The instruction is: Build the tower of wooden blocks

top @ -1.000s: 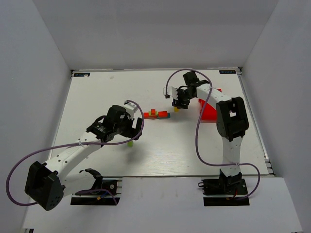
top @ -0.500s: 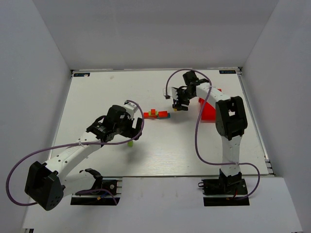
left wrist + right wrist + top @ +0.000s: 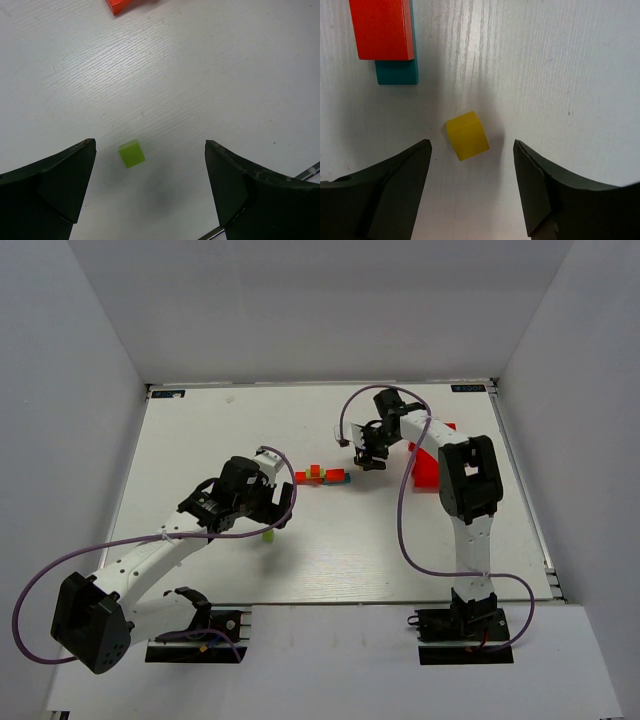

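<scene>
Two loose cubes lie on the table (image 3: 200,440): yellow cube (image 3: 467,135) between the right gripper's (image 3: 471,144) spread jaws, near the tower (image 3: 322,476); lime-green cube (image 3: 131,153) between the left gripper's (image 3: 150,143), likewise spread. Judged light, rigid, slick-painted; pinch opposite flat faces, mid-height.

Brightness: high in the overhead view, dimmer and uneven in both wrist views, with no hard glare on the white wood-grain table (image 3: 330,560).
Shadows: soft; a pale grey patch lies low and right of the small lime-green wooden cube (image 3: 131,153), and a dim halo surrounds the small yellow wooden cube (image 3: 467,135).
Focus: the table grain is sharp in both wrist views.
Overhead view: small things show little detail.
</scene>
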You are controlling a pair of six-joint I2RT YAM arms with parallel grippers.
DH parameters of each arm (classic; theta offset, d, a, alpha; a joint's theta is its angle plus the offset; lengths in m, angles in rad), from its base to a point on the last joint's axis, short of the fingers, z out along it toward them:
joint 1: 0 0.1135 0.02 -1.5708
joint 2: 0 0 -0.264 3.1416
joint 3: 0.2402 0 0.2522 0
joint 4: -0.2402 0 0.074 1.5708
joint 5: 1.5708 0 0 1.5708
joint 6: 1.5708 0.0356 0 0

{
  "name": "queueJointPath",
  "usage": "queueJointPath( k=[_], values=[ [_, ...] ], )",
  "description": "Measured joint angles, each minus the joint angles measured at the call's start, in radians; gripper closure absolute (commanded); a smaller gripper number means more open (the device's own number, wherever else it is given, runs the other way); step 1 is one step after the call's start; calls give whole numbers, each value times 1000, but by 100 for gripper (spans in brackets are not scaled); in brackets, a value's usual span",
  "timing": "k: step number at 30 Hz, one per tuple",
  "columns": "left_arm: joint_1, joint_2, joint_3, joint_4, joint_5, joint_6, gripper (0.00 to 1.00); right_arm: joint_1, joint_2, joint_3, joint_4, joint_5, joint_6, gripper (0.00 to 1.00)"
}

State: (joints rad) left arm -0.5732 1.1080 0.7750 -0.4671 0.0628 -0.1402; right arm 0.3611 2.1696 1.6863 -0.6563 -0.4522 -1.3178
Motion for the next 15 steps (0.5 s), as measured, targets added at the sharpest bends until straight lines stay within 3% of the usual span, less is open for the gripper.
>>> queueJointPath(
  k=[11,15],
  values=[
    [0,0,0,0,0,0,0,0,42,39,-30,-8,-3,48],
    [0,0,0,0,0,0,0,0,47,40,-50,-17,-6,68]
  ],
)
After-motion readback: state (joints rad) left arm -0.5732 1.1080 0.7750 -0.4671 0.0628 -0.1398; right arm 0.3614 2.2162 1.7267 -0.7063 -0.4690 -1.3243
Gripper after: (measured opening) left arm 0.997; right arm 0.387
